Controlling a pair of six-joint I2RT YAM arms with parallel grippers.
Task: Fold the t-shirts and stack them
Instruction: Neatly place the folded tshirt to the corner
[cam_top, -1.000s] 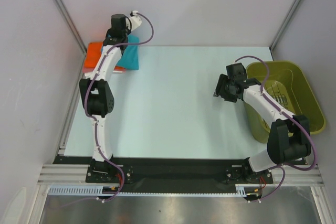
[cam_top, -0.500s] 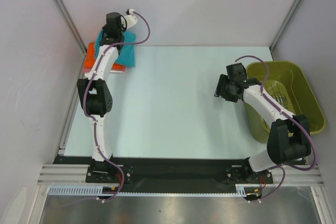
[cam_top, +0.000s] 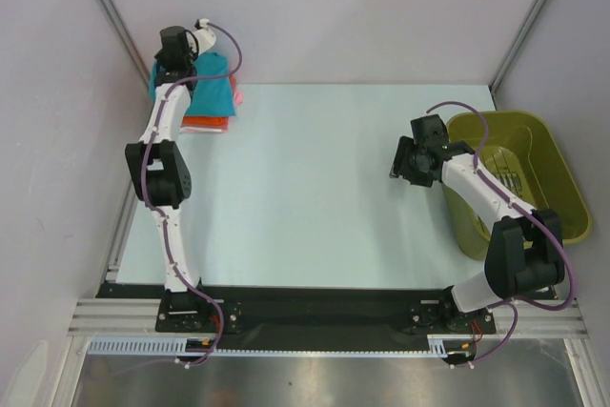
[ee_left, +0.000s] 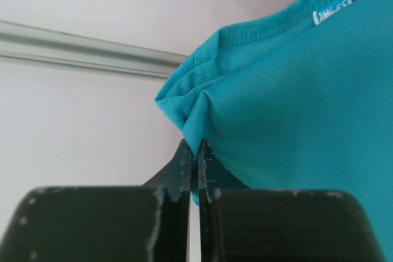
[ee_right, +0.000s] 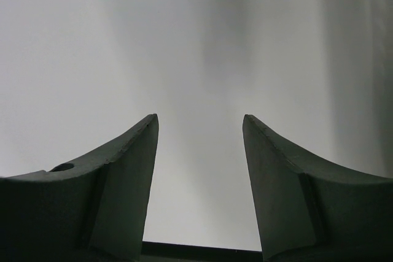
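At the upper left of the overhead view, my left fingers (ee_left: pixel 185 159) are pinched tight on a gathered, stitched edge of the teal t-shirt (ee_left: pixel 288 108). It covers the folded orange t-shirt (cam_top: pixel 205 124) and a pink edge (cam_top: pixel 237 97) at the bench (cam_top: pixel 315 178) corner. Its small white tag (ee_left: pixel 332 13) carries blue letters I cannot read. My right fingers (ee_right: pixel 132 170) stand apart, holding nothing, beside the green basket (cam_top: pixel 534 140).

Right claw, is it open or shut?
Open. In the right wrist view, the right gripper has its two fingers wide apart, with nothing held between them.
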